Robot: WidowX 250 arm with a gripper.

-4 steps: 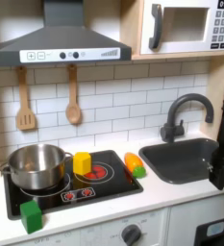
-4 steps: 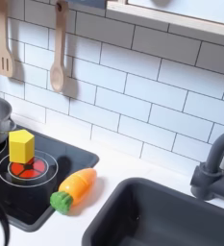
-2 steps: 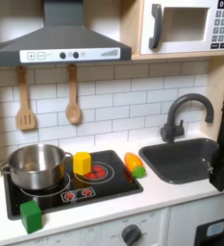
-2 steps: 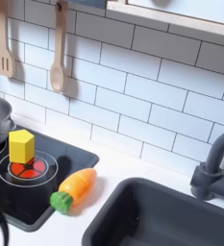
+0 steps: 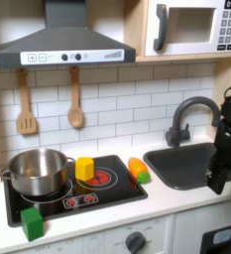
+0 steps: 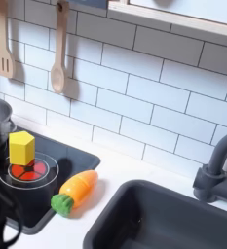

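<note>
Toy kitchen, white tiled wall, wooden spoon (image 5: 75, 104) and spatula (image 5: 26, 107) hung under a grey hood. Black arm at the first exterior view's right edge, over the sink (image 5: 186, 164); pincer (image 5: 218, 179) blurred and dark, can't tell whether spread or closed. Nearest loose piece: toy carrot (image 6: 74, 191), lying on the table at the hob's (image 5: 77, 189) edge beside the sink. Judged light, rigid plastic, smooth and likely to roll; best pinched across its thick orange middle. Yellow block (image 6: 21, 148) on the burner, steel pot (image 5: 38, 171) further off.
</note>
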